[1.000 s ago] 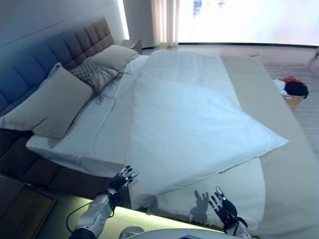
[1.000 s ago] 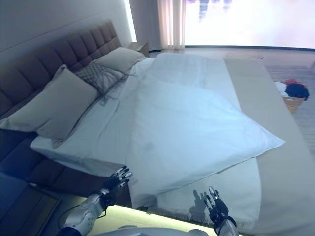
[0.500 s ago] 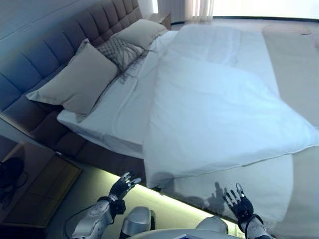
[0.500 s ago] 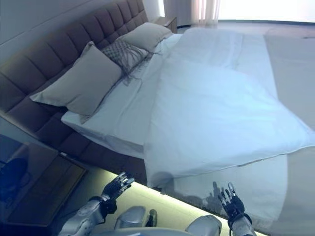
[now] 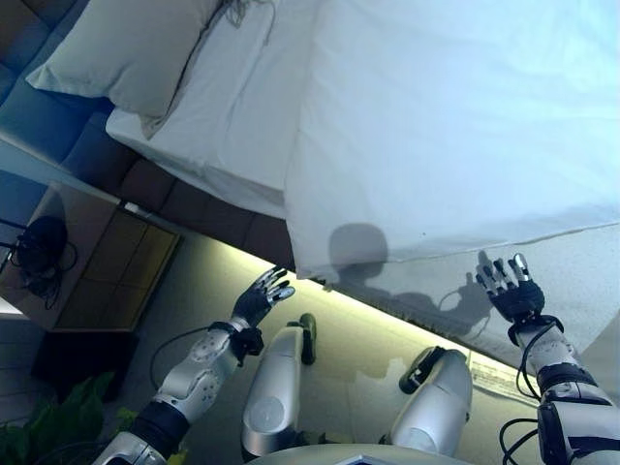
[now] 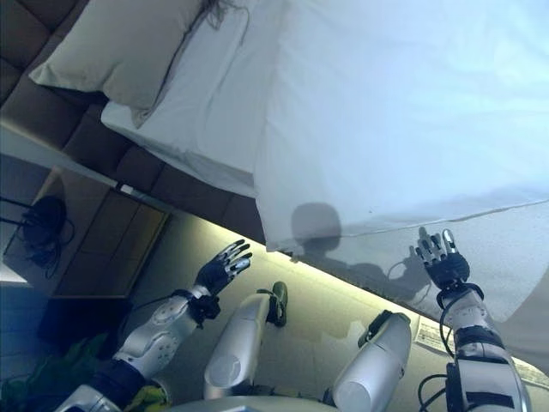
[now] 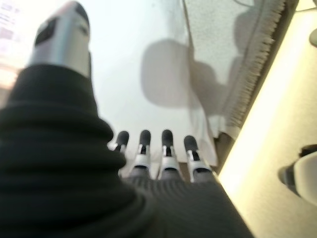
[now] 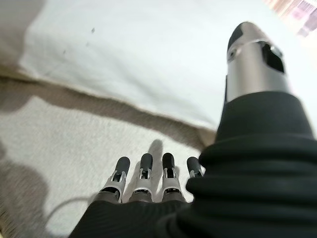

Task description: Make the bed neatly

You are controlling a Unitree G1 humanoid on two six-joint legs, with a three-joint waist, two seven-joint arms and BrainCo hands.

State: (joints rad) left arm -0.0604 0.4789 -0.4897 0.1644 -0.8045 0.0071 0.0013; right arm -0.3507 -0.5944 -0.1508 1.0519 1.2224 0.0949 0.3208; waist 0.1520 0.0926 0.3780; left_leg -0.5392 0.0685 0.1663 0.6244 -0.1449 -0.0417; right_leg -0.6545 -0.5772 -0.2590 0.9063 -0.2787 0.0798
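A white duvet (image 5: 455,126) lies askew over the bed, its near edge and corner (image 5: 308,266) hanging at the bedside. Under it shows the white sheet (image 5: 232,107) and, lower down, a pale textured bedspread (image 5: 572,281) with a fringed edge (image 7: 252,64). A beige pillow (image 5: 126,48) leans at the headboard end. My left hand (image 5: 260,295) is open over the lit floor, short of the duvet corner. My right hand (image 5: 511,286) is open with spread fingers just in front of the bedspread, holding nothing.
A wooden nightstand (image 5: 92,262) with a dark object (image 5: 39,247) on it stands left of the bed. A green plant (image 5: 58,417) shows at the lower left. A light strip glows along the bed base (image 5: 387,310).
The camera has tilted down and closer to the bedside, so the bed fills the top of the view. Both hands have moved down toward the bed edge and stay open.
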